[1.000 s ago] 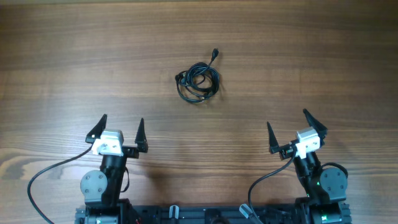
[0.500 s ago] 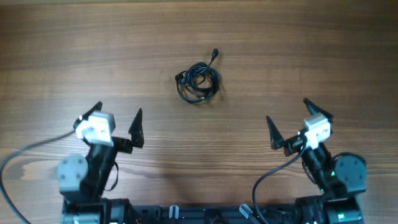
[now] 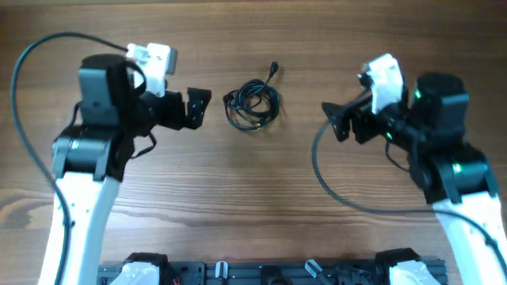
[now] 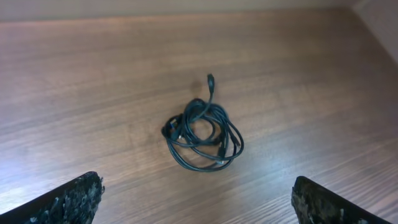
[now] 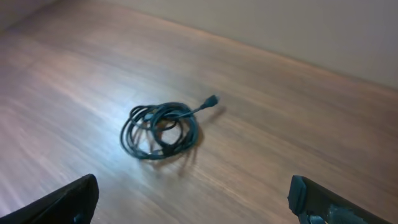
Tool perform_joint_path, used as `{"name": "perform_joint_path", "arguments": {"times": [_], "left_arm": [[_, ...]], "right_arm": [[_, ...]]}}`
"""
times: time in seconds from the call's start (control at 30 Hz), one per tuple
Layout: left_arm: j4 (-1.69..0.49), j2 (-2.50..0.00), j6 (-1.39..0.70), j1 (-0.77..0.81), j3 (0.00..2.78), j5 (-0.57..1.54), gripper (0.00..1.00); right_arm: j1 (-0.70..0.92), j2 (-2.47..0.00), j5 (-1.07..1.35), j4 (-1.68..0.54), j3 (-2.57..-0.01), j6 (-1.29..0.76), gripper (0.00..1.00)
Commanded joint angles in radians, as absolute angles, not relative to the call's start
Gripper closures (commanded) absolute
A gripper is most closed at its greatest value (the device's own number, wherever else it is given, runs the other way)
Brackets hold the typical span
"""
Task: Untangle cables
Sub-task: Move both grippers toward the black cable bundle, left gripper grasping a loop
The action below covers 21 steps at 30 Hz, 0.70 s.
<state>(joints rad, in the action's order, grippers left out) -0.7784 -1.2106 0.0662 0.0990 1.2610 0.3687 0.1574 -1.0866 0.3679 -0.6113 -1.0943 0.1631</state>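
Coiled bundle of thin black cables (image 3: 253, 104), upper centre, is flanked by left gripper (image 3: 196, 108) and right gripper (image 3: 336, 125), jaws apart; approach judged in hand, pinching opposite strands needed next.

Wood-grain table (image 3: 333, 47) carries one coiled bunch of black cables (image 3: 253, 104), plug end sticking out

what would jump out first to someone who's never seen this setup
First, the small tangled coil of black cables, lying alone near the middle of the wooden table, with one plug end sticking out toward the far edge. Next, the two arms: the left gripper and right gripper flank the coil on either side, both open and neither touching it.
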Motion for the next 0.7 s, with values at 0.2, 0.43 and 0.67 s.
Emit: {"name": "perform_joint_path", "arguments": {"times": [0.2, 0.43, 0.67], "left_arm": [[-0.742, -1.427, 0.035, 0.121, 1.279, 0.490, 0.00], [-0.532, -1.613, -0.301, 0.155, 1.279, 0.350, 0.16], [-0.380, -1.752, -0.500, 0.260, 1.279, 0.211, 0.36]], "right_arm": [[0.163, -1.256, 0.623, -0.604, -1.131, 0.154, 0.00], [0.163, -1.309, 0.704, -0.585, -1.131, 0.102, 0.06], [0.163, -1.332, 0.563, -0.587, -1.131, -0.037, 0.22]]}}
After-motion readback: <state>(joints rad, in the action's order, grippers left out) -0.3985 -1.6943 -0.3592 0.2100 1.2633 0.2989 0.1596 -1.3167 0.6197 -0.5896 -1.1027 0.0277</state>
